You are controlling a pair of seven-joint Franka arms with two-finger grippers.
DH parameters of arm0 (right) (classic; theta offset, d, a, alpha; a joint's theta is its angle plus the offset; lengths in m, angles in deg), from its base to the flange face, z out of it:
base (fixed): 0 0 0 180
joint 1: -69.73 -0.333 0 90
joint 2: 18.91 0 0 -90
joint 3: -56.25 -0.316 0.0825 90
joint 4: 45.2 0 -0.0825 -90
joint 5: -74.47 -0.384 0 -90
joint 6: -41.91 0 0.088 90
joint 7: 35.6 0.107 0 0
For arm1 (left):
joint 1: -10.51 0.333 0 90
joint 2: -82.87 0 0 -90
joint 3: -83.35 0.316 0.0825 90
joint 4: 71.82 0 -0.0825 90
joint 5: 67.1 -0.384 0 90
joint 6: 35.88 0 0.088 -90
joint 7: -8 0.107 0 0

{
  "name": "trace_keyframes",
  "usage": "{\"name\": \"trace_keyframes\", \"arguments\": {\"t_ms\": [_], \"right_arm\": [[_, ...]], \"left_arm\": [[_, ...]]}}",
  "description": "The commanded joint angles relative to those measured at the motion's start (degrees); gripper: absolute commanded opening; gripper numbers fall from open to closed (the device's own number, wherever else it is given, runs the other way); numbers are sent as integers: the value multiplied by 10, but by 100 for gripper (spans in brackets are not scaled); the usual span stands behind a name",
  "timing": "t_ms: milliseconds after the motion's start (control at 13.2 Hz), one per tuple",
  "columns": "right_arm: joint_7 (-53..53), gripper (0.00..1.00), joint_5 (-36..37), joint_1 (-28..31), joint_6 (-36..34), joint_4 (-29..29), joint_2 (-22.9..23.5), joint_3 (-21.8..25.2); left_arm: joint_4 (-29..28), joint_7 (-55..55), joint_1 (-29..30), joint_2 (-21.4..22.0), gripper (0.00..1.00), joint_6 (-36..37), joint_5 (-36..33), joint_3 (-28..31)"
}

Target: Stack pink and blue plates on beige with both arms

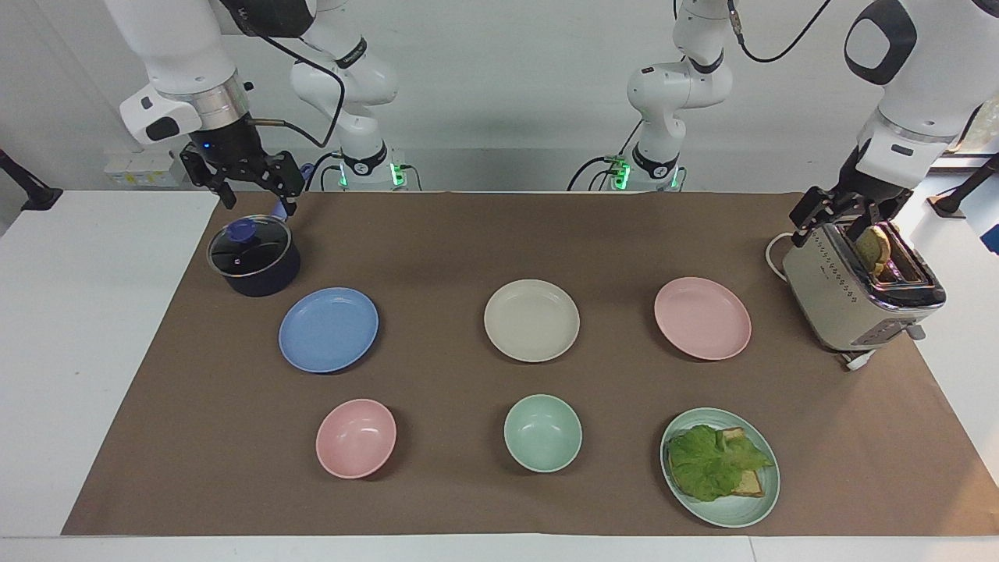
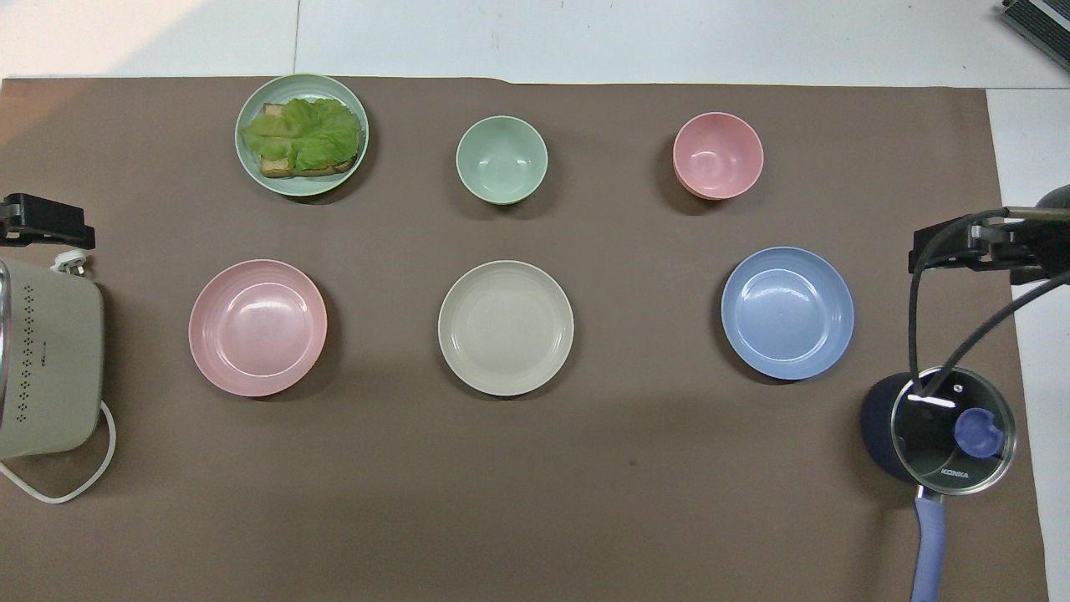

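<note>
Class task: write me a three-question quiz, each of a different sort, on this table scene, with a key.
1. True or false: the blue plate lies toward the right arm's end of the table.
2. What lies between the blue plate and the pink plate? A) a pot B) the beige plate C) a toaster
3. Fill in: the left gripper hangs over the ____.

Key
1. True; the right gripper hangs open near the pot beside it.
2. B
3. toaster
</note>
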Motion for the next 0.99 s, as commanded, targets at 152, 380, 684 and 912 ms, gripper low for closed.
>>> {"name": "trace_keyframes", "arguments": {"t_ms": [152, 380, 684, 912], "right_arm": [[-18, 100, -4, 5, 5, 14, -12, -1], [-14, 100, -4, 5, 7, 14, -12, 0], [-16, 100, -4, 9, 3, 13, -12, -1], [-19, 100, -5, 3, 11, 15, -12, -1]], "left_arm": [[1, -3, 3, 2, 100, 8, -6, -1], [1, -4, 3, 2, 100, 8, -6, -1], [1, -3, 3, 2, 100, 8, -6, -1], [1, -3, 3, 2, 100, 8, -6, -1]]}}
